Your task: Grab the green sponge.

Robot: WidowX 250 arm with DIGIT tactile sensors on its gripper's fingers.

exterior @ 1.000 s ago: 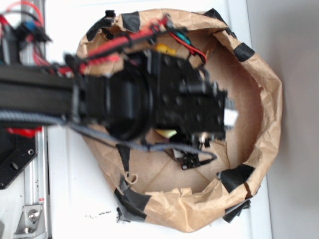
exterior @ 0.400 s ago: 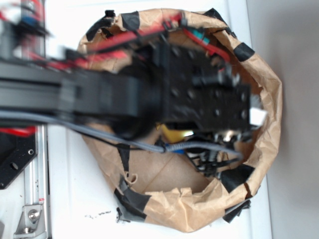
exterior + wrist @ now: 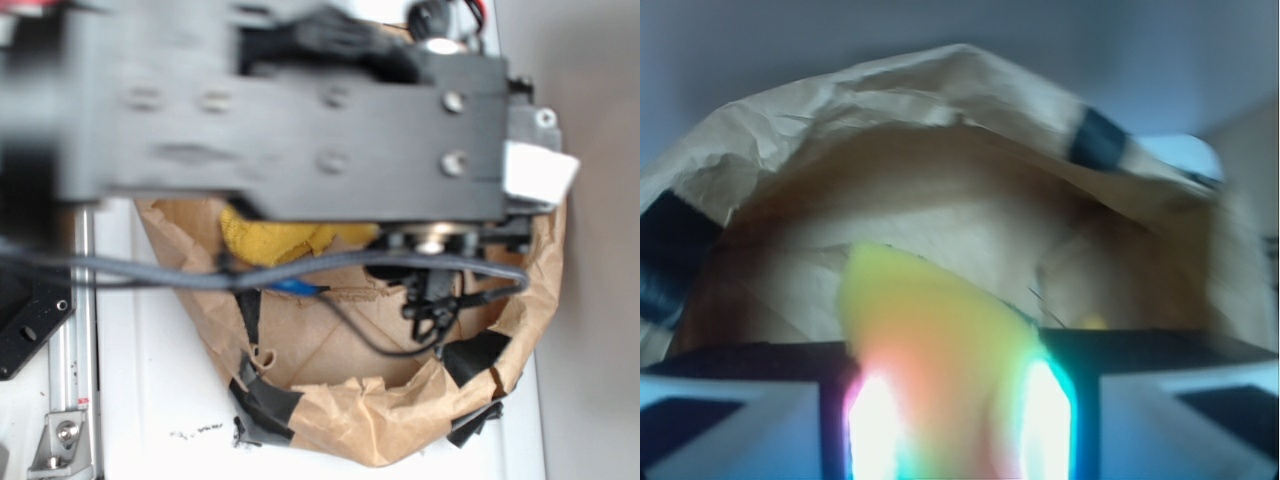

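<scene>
The green sponge [image 3: 940, 350], a smooth block that reads yellow, sits wedged between the two fingers of the gripper [image 3: 960, 420] in the wrist view, its rounded tip rising above them; the jaws are closed against its sides and lit by bright glare; beyond it curves the crumpled wall of a brown paper bag [image 3: 940, 110] patched with black tape [image 3: 1098, 138]; in the exterior view the blurred black arm [image 3: 300, 120] fills the upper part and hides the gripper; below it a fuzzy yellow cloth [image 3: 275, 240] lies inside the bag toward the left, and a grey cable [image 3: 200, 275] crosses in front of it.
</scene>
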